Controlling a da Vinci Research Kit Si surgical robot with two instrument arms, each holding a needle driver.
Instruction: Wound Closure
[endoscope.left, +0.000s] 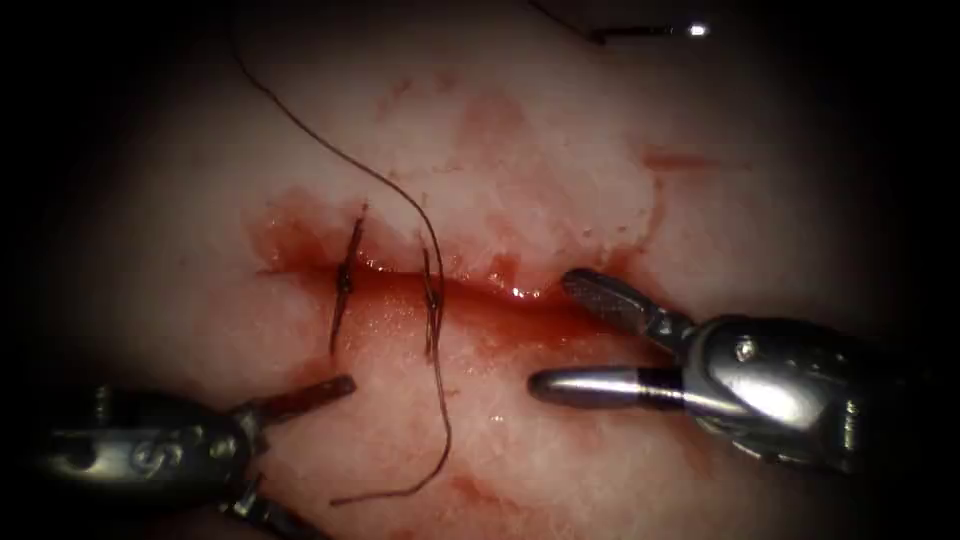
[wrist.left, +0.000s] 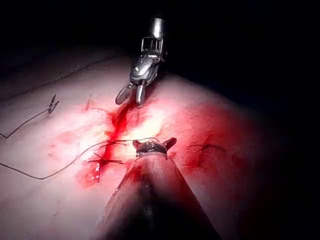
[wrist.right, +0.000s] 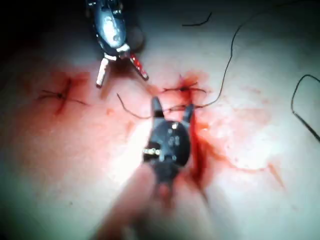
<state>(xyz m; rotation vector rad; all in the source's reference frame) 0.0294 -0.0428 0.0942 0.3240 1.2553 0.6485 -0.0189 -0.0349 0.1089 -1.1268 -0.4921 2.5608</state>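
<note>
The tissue (endoscope.left: 560, 150) has a cut (endoscope.left: 500, 300) running across it, wet with red fluid. Two stitches (endoscope.left: 345, 280) (endoscope.left: 432, 295) cross its left part. The thread (endoscope.left: 330, 145) runs from the upper left to the second stitch, and its free end (endoscope.left: 440, 440) curls below the cut. The needle (endoscope.left: 650, 31) lies loose on the tissue at the far upper right, not in the tissue. My right tool (endoscope.left: 548, 332) (wrist.right: 172, 107) is open at the cut's right end and holds nothing. Below the stitches, my left tool (endoscope.left: 318, 455) (wrist.right: 122, 75) is open and empty too.
Red fluid (endoscope.left: 490, 130) stains the tissue above the cut and pools along its edges. In the left wrist view the right tool (wrist.left: 131, 95) stands open beyond the cut, and thread (wrist.left: 50, 172) trails over the tissue.
</note>
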